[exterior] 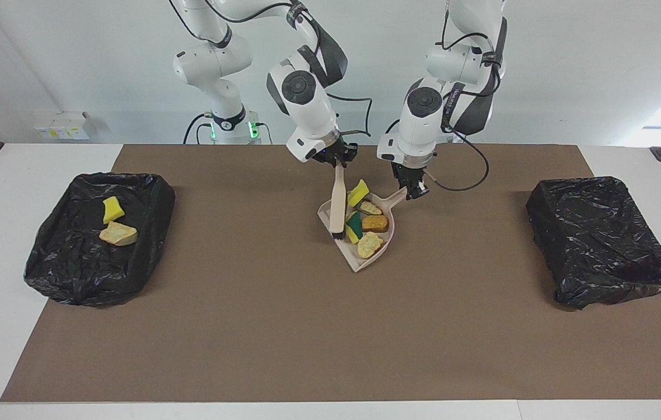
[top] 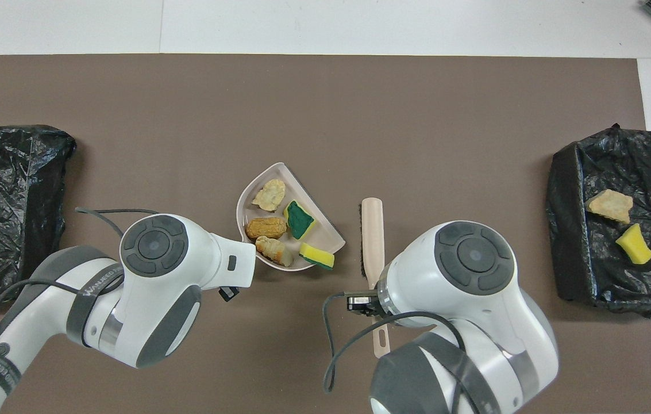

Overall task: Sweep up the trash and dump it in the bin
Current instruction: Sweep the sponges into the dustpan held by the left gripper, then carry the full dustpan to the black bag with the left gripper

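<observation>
Left claw [exterior: 415, 189] clamps the dustpan [exterior: 390, 245] handle; right claw [exterior: 339, 165] grips the brush [exterior: 338, 204].

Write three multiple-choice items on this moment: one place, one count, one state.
1. Where is the dustpan?
A. mid-table, between the bins
B. in a bin
C. at the table edge

2. How many scraps lie in the dustpan?
A. two
B. five
C. eight

3. What does the right pincer hold?
A. nothing
B. a scrap
C. the brush

Key: A, the pan sits on the mat between both black bins; B, five pieces show overhead; C, its fingers are shut on the brush handle.
</observation>
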Controlling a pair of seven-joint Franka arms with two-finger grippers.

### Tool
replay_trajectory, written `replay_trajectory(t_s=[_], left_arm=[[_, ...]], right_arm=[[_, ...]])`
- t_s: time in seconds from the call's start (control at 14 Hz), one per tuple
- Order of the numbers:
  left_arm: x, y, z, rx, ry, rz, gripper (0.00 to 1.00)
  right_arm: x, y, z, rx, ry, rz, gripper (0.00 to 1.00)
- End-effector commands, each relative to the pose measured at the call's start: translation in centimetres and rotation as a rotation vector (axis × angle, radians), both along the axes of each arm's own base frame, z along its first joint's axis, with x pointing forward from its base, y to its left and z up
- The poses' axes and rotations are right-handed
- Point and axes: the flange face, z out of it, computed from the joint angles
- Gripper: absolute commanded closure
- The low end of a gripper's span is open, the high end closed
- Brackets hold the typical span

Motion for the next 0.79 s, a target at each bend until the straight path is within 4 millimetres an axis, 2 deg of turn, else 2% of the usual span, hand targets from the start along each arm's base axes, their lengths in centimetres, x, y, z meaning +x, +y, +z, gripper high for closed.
replay_trajectory(t_s=[0.0,0.14,0.36,0.5,0.64,0.72], left_arm=[[0.6,1.5,2.2,-0.043,-0.032,0.075,1.0],[1.1,3.4,4.4,-0.055,-0.064,0.11,1.0],[2.2,6.6,7.3,-0.047,-0.046,0.159,1.0],[3.3,9.9,9.0,-0.036,-0.01,0.171,1.0],[4.2,14.1,10.5,-0.034,0.026,0.141,1.0],[4.7,16.4,11.6,-0.037,0.031,0.142,1.0]], right_arm=[[0.0,-1.0,1.6,-0.049,-0.031,0.054,1.0],[-1.0,-0.2,1.0,-0.053,-0.035,0.06,1.0],[-3.5,3.6,-1.3,-0.049,-0.079,0.027,1.0],[-5.5,6.8,-3.1,-0.036,-0.112,0.024,1.0],[-7.4,10.4,-5.2,-0.025,-0.133,-0.005,1.0],[-7.9,11.4,-6.0,-0.025,-0.132,-0.002,1.0]])
